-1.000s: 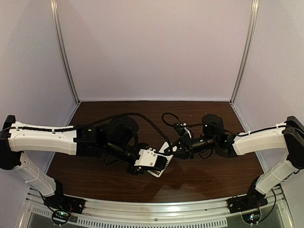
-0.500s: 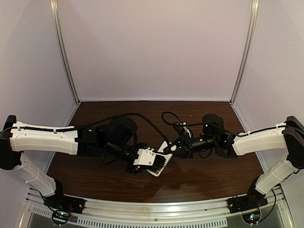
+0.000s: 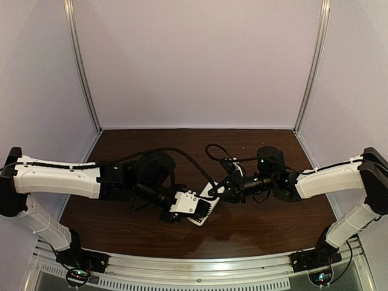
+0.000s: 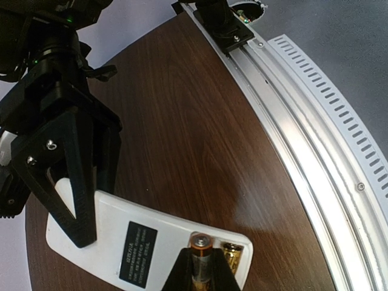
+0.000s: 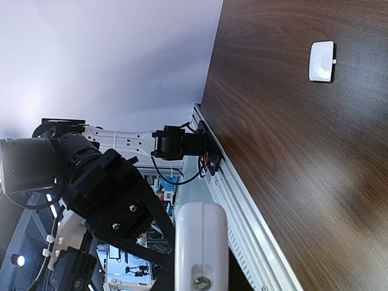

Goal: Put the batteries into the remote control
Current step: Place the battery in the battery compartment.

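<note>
The remote control (image 4: 163, 233) hangs above the table (image 4: 200, 133), held between the two arms with its plain white back facing up and a black label (image 4: 138, 251) stuck near the middle of that back. In the left wrist view, one battery (image 4: 199, 251), gold with a pale silvery end, sits directly between the tips of the left claw (image 4: 203, 271). The claw is closed around it, and the battery rests at the recess in the end of the remote nearest that claw. A second battery (image 4: 232, 251) lies in the recess just beside the first, on the side toward the metal rail (image 4: 315, 139) and outside the left claw's fingers. The right claw (image 3: 216, 193) grips the opposite end of the remote, the end farthest from the left claw. One black finger (image 4: 73, 206) lies flat across the white back, while the other drops behind the remote's edge and cannot be followed to its tip. From the right wrist, the remote runs straight out from that claw as a narrow white bar, and the left claw's dark body is just beyond it. Seen from above, the two claws almost meet over the middle of the table, with the remote bridging them. Well away from the right claw, a small white rounded piece (image 5: 321, 60) lies flat on the dark wood by itself.
</note>
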Available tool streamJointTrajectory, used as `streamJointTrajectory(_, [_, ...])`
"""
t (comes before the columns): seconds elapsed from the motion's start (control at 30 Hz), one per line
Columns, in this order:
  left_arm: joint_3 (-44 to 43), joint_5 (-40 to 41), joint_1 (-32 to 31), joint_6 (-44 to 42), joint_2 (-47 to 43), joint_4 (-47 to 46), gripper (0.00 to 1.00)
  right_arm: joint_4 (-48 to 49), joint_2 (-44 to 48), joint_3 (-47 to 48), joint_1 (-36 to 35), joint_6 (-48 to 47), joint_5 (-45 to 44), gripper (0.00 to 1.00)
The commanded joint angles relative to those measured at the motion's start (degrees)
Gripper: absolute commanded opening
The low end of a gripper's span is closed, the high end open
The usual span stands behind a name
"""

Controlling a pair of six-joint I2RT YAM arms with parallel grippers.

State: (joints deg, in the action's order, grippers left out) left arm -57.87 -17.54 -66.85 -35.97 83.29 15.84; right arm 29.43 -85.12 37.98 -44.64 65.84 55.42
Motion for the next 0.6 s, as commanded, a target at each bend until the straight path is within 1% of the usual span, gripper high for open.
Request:
streamJointTrajectory(0.0, [0.58,2.17,0.49,-0.73,1.83,1.29,0.10,1.26,-0.71,-0.40,-0.21,0.31,0.73,0.00])
streamJointTrajectory(0.23, [0.43,2.65,0.54,0.10,2.13,1.28,0.26,0.10,-1.09,-0.61,-0.24,-0.12,0.36,0.00])
streamJointTrajectory(0.43, [0.32,2.57,0.49,1.72,0.41,0.54,0.34,-0.24,-1.90,-0.86,-0.19,-0.36,-0.09,0.00])
streamJointTrajectory(0.57, [0.42,2.18,1.94,6.79,-2.17,-0.25,0.39,0.18,-2.43,-0.99,-0.18,-0.44,-0.27,0.00])
